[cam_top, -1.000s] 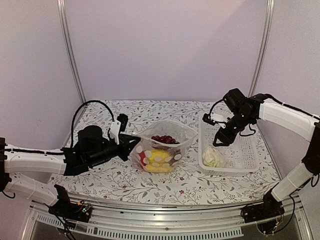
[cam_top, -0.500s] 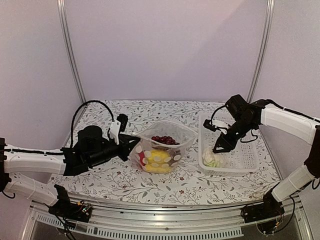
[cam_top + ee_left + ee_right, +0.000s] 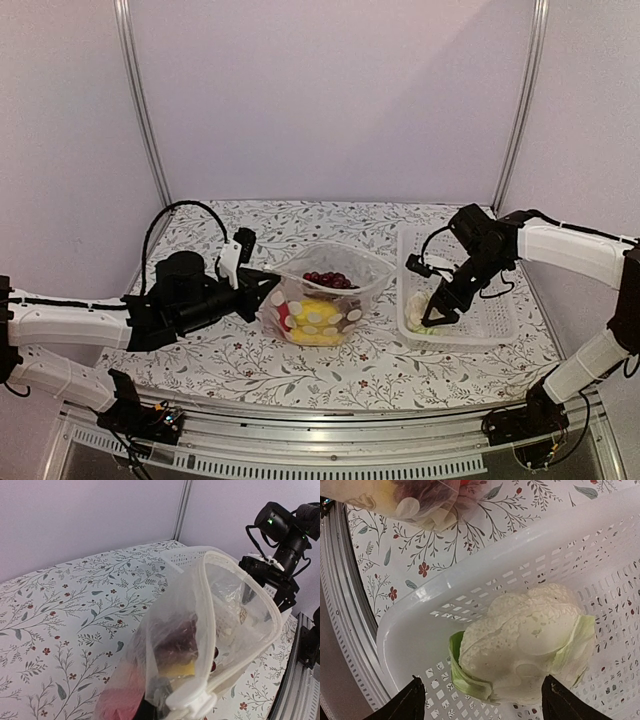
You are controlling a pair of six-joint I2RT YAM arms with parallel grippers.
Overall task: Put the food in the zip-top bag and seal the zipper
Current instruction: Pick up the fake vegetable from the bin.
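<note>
Wrist view showed us right gripper (image 3: 485,700) apart astride cauliflower (image 3: 520,640) in basket (image 3: 420,610) | left gripper (image 3: 262,288) clamped bag (image 3: 235,605) beside basket

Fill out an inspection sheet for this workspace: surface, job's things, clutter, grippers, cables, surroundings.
Surface: floral-print table; the bag and the basket stand on it.
Job's things: bag open, holding grapes, yellow pieces and a red piece; cauliflower lies in the basket, not yet bagged.
Clutter: nothing seen.
Grippers: left gripper shut on the bag's rim; right gripper open, fingers either side of the cauliflower.
Cables: black cable loops over the left arm; a thinner one runs at the right wrist.
Surroundings: plain walls, two metal poles, rail at the near edge.
</note>
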